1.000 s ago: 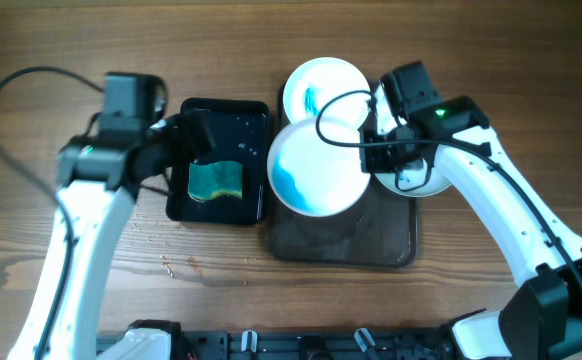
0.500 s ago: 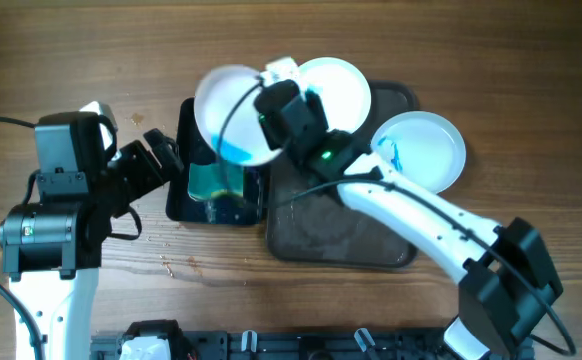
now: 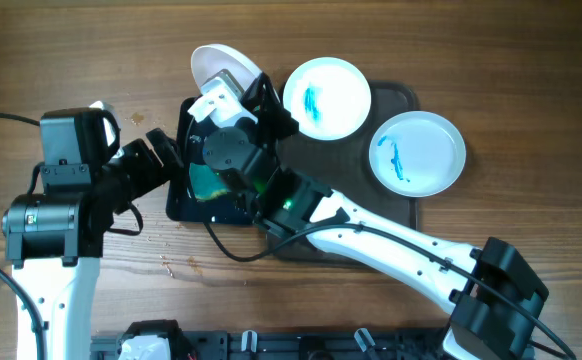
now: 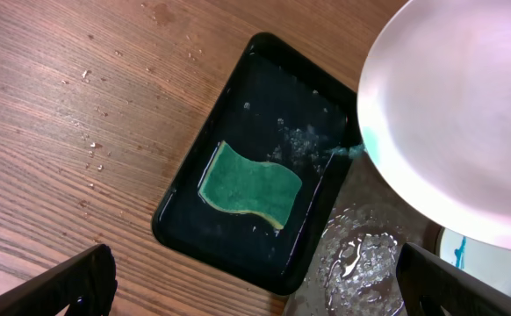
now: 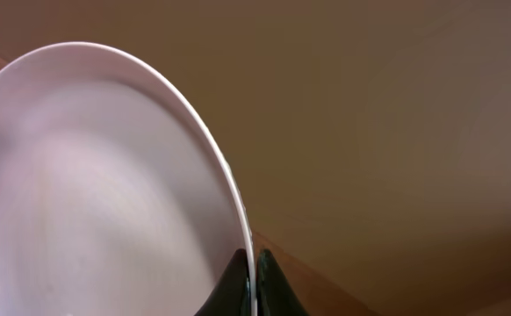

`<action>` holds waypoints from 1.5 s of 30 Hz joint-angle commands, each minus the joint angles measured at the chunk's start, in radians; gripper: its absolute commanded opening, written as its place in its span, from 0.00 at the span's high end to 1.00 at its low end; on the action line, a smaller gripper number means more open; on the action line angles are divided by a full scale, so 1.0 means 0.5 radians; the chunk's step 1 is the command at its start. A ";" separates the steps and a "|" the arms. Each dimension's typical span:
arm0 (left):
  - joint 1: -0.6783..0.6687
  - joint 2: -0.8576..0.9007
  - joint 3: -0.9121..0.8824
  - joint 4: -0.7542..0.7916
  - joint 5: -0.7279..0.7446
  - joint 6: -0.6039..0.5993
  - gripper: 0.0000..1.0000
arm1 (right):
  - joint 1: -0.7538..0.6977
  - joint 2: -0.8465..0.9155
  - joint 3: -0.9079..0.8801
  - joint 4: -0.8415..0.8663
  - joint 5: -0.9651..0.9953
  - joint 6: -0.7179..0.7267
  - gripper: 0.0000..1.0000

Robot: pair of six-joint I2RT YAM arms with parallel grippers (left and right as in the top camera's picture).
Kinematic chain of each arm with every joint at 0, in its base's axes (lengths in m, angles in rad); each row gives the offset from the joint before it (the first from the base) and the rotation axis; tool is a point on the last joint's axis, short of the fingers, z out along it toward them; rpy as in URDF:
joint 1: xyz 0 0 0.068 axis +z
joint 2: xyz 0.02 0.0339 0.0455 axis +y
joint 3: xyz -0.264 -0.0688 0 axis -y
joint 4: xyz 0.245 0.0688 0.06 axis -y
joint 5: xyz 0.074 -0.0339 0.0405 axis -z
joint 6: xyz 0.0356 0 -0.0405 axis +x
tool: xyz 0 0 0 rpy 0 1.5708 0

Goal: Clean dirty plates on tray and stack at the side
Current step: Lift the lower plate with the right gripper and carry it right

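Observation:
My right gripper [image 3: 235, 82] is shut on the rim of a white plate [image 3: 219, 62] and holds it tilted on edge above the far end of the black basin [image 3: 183, 205]. The right wrist view shows the rim clamped between the fingers [image 5: 251, 283] and the plate [image 5: 106, 193]. In the left wrist view the plate [image 4: 457, 123] hangs over the basin [image 4: 238, 96], where a green sponge [image 4: 249, 186] lies in water. Two plates with blue smears [image 3: 327, 97] [image 3: 417, 152] sit on the dark tray [image 3: 396, 205]. My left gripper [image 3: 163, 150] [image 4: 255, 298] is open and empty, left of the basin.
The tray's surface is wet [image 4: 361, 263] next to the basin. Water drops lie on the wooden table [image 3: 171, 262] in front of and left of the basin. My right arm [image 3: 391, 245] crosses over the tray from the front right.
My right arm has swung the plate left from over the tray to above the basin and tipped it on edge. My left arm has drawn back from the basin.

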 commanded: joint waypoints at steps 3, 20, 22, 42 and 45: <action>0.014 0.005 0.031 0.005 0.017 0.025 0.00 | 0.012 -0.008 0.034 0.026 0.076 -0.065 0.96; 0.014 0.005 0.031 0.005 0.018 0.024 0.00 | 0.011 -0.008 0.034 0.033 0.076 -0.065 0.96; 0.014 0.005 0.031 0.005 0.018 0.024 0.00 | 0.011 -0.008 0.034 0.033 0.074 -0.042 0.96; 0.014 0.005 0.031 0.006 0.018 0.025 0.00 | -1.575 -0.862 0.034 -1.688 -2.358 2.104 0.95; 0.014 0.005 0.031 0.006 0.018 0.026 0.00 | -2.080 -0.863 0.034 -1.994 -2.338 2.084 0.96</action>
